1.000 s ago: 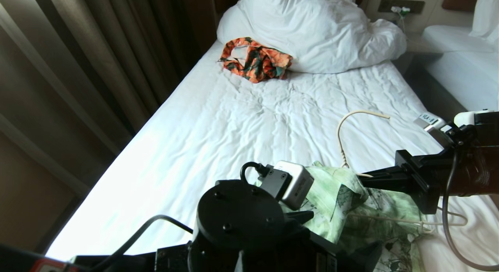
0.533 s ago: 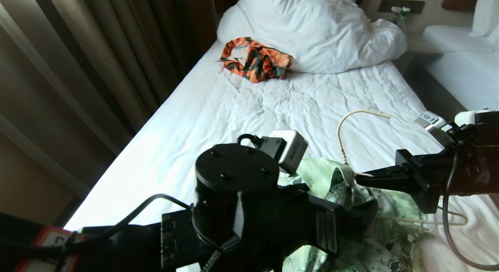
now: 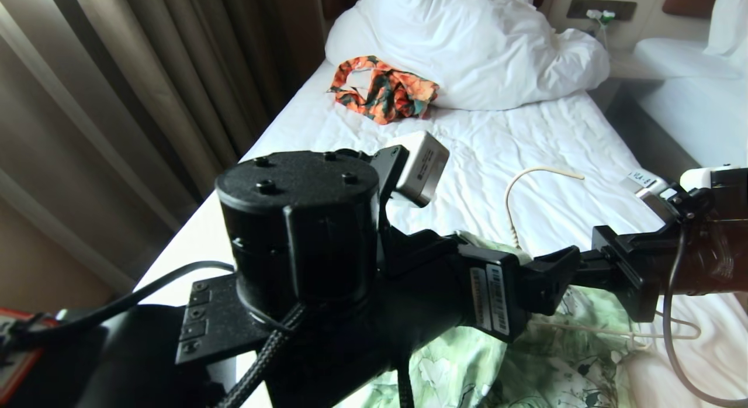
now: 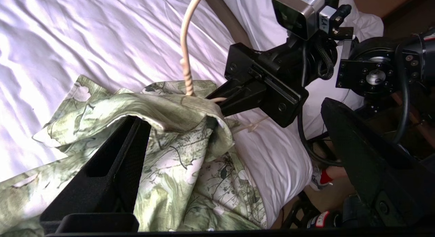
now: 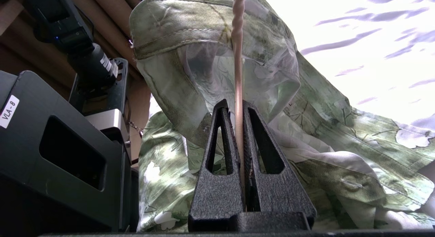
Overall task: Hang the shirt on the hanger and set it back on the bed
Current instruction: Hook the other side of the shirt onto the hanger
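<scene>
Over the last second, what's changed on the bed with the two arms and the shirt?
The left end effector rose and swung up across the head view, open, one finger against the shirt, gripping nothing. The shirt's collar looks lifted slightly. The right end effector kept its place, shut on the hanger by the neck below the hook. The orange garment and duvet on the bed have not moved.

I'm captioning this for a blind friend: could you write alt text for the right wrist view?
The right gripper is shut on the hanger, a thin cream wire running up from between its fingers into the collar of the shirt. The green floral fabric drapes over the bed.
</scene>
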You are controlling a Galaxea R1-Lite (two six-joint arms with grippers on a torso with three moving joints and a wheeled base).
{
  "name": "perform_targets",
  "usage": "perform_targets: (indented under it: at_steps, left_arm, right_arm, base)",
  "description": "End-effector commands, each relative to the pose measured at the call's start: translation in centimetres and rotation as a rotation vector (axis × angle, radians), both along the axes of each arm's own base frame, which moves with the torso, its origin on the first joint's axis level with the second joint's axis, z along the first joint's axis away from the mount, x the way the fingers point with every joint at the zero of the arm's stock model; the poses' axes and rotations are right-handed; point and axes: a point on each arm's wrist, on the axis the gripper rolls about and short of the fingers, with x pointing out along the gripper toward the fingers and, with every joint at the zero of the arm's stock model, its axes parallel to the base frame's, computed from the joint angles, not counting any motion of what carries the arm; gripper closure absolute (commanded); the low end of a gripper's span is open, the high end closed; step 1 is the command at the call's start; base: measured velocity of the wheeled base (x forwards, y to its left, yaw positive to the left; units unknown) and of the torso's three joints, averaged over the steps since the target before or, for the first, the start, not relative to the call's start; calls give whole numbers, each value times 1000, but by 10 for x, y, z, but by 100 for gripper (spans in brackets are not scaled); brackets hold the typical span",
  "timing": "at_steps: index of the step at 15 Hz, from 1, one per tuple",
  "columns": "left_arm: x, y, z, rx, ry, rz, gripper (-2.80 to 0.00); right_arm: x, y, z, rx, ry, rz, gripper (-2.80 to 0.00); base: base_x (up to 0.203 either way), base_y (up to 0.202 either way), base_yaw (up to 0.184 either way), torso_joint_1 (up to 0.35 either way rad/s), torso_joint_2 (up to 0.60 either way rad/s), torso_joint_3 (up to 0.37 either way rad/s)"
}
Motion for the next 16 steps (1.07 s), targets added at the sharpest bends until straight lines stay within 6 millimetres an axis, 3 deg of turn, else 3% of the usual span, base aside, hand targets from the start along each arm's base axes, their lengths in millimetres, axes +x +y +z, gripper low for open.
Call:
perform_targets:
  at_steps: [1, 5, 11, 14, 16]
  left_arm:
    - [3, -12, 0, 8, 6, -8, -280]
    - [14, -37, -9, 27, 12, -9, -280]
    - [27, -56, 5, 18, -24, -1, -280]
    - [25, -52, -8, 66, -2, 11, -280]
    - [21, -40, -3, 63, -7, 35, -280]
  right_arm:
    - [-1, 0, 0, 3, -4, 7, 0]
    - [0, 0, 0, 3, -2, 5, 0]
    - [0, 0, 0, 3, -3, 5, 0]
    - [-2, 0, 2, 4, -10, 5, 0]
    - [-1, -1, 1, 3, -8, 4, 0]
  base:
    - [0, 0, 0, 0, 0, 0]
    - [0, 0, 0, 0, 0, 0]
    - [0, 0, 0, 0, 0, 0]
    - [0, 0, 0, 0, 0, 0]
    - [0, 0, 0, 0, 0, 0]
